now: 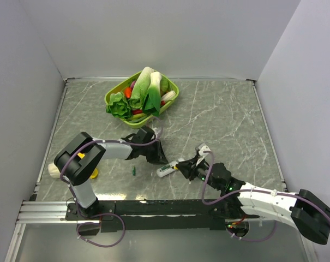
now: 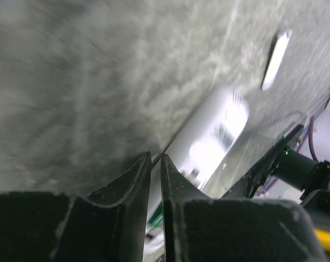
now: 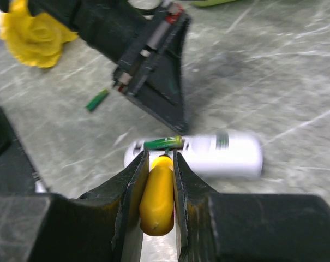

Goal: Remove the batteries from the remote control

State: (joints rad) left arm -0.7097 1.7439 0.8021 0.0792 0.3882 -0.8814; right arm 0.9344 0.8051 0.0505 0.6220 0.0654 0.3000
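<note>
Progress looks about half: one loose battery (image 1: pixel 133 171) lies on the table near the remote (image 1: pixel 168 170), on its left-arm side, while a second battery (image 3: pixel 163 143) sits at the remote's near end, apparently in or half out of its recess. The cover (image 2: pixel 276 59) lies apart from the remote. The right pincer (image 3: pixel 159 158) is clamped on a screwdriver (image 3: pixel 156 199) whose tip meets that second battery. The left pincer (image 2: pixel 155 158) is at the remote's far side, nearly closed and holding nothing visible. Freeing the second battery remains.

Left hand (image 2: pixel 155 159), right hand (image 3: pixel 160 158): fingers close together.
</note>
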